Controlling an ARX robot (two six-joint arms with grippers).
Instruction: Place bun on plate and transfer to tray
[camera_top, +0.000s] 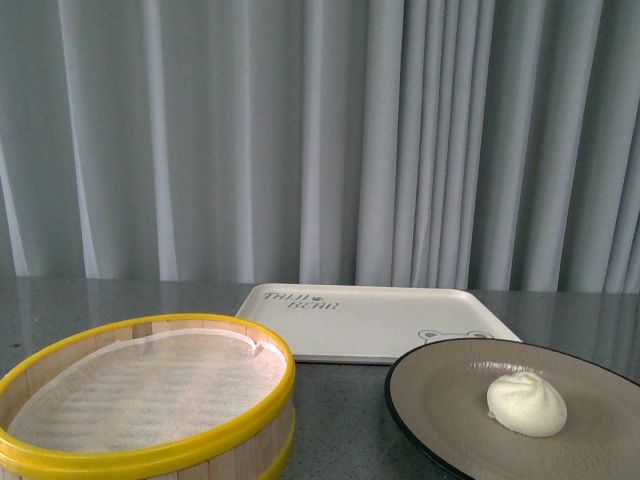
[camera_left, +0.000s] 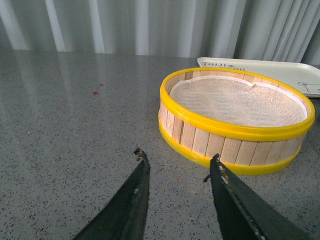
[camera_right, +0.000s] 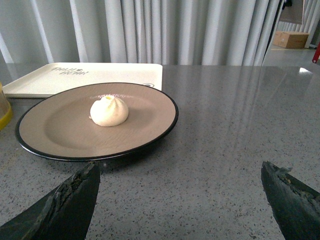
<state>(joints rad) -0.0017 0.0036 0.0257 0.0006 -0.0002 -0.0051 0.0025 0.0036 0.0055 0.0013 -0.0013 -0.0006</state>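
Right gripper (camera_right: 180, 168) spread wide; bun (camera_right: 109, 111) on plate (camera_right: 55, 135)

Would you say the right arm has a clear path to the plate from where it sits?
Probably yes: the right gripper is open, and only bare tabletop lies between it and the near rim of the plate, with the bun sitting further in.

Staged lab test setup: grey speckled tabletop (camera_left: 60, 150), pale curtain backdrop (camera_top: 200, 130), cardboard box (camera_right: 290, 39) beyond the curtain's edge.
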